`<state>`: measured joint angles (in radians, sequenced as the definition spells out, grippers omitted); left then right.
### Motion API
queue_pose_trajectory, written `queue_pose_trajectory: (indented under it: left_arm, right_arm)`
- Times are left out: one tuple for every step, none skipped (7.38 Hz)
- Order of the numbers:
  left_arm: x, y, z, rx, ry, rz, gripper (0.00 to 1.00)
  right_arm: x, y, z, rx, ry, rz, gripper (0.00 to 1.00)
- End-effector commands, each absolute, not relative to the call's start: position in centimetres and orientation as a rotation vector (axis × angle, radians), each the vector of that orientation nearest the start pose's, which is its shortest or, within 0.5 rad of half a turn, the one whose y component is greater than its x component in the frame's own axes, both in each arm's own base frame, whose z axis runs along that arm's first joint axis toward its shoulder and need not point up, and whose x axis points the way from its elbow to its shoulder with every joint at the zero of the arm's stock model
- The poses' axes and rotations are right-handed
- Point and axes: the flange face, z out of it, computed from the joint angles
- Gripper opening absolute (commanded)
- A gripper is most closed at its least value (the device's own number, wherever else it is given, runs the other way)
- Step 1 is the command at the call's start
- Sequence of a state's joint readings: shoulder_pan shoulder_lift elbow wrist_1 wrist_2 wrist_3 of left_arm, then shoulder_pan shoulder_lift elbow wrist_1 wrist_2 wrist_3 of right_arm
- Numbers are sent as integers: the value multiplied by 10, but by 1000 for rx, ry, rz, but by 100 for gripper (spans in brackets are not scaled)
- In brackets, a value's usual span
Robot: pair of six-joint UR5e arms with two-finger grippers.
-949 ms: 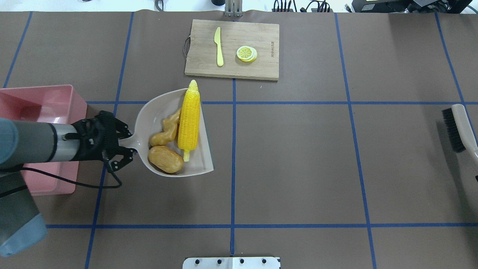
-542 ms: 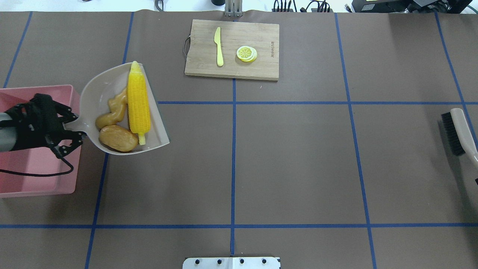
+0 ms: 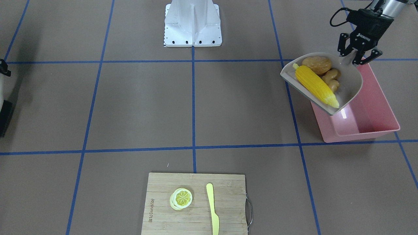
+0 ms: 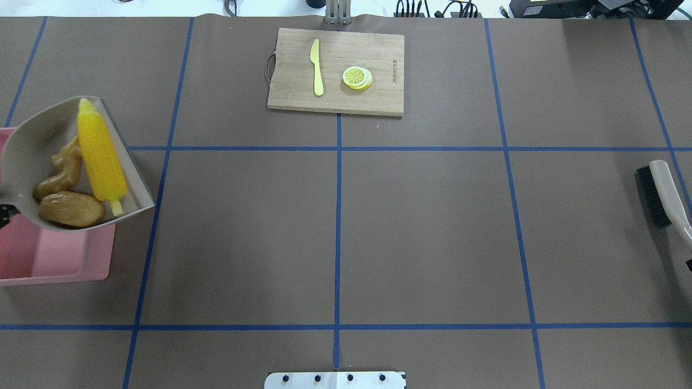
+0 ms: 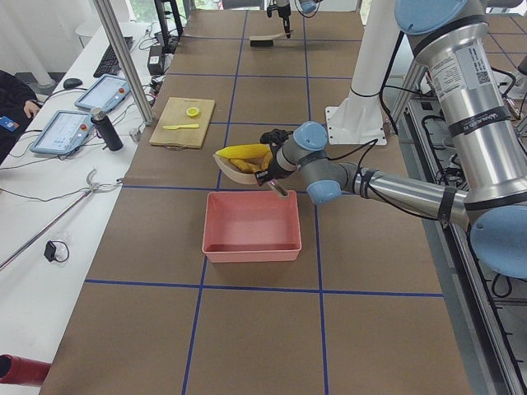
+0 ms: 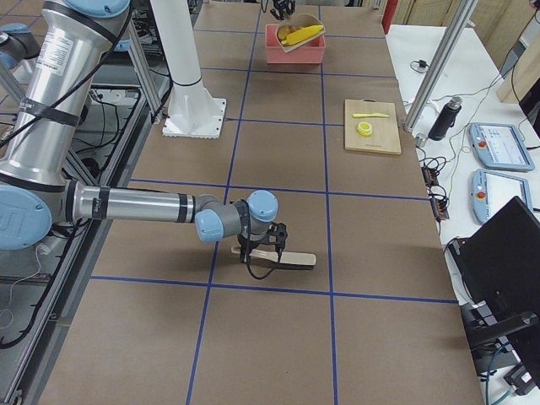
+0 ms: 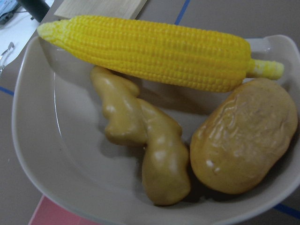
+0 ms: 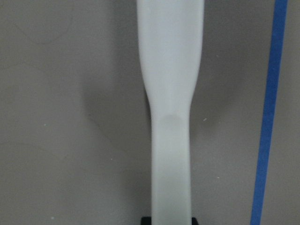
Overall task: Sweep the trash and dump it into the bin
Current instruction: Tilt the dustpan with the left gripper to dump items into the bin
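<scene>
Brown table (image 4: pixel 432 216), knobbly yellow corn (image 4: pixel 100 154), glossy potato (image 4: pixel 70 209)

Worktop (image 4: pixel 432 227): brown sheet w/ blue tape lines (image 4: pixel 338 216) in a grid, seen from overhead. Board (image 4: pixel 378 100) lies flat at 12 o'clock near the far edge, metal handle end toward 9. Bin (image 4: pixel 65 277) sits at 9 o'clock by the picture's edge, partly covered from above, well apart from board. White base plate (image 4: pixel 335 380) at 6 o'clock on the near edge, centre tape line running to it. Brush (image 4: pixel 651 197) at 3 o'clock by the edge, bristles toward 9; can't tell if it touches the sheet.
</scene>
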<state>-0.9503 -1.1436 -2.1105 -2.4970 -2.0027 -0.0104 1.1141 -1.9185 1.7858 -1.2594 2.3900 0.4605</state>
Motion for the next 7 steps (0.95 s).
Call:
queue_pose_trajectory:
  left_arm:
    - [53, -303, 514, 781, 762, 643, 0]
    - [33, -302, 546, 764, 760, 665, 0]
    - [14, -301, 574, 771, 703, 695, 0]
    - [7, -302, 581, 799, 635, 755, 0]
    - [3, -305, 585, 829, 544, 823, 0]
    - [0, -310, 585, 858, 461, 882, 0]
    - [-1, -317, 580, 894, 373, 938, 0]
  right_arm:
    - [-103, -344, 665, -215, -802, -70, 45]
    - [-104, -344, 666, -218, -801, -69, 68]
    - [-104, -344, 666, -219, -804, -69, 81]
    - [-108, -351, 659, -206, -812, -72, 99]
    - [-111, -359, 644, -184, -837, -84, 100]
    - [-106, -368, 631, -160, -857, -71, 100]
    - [-85, -374, 634, -135, -859, -31, 100]
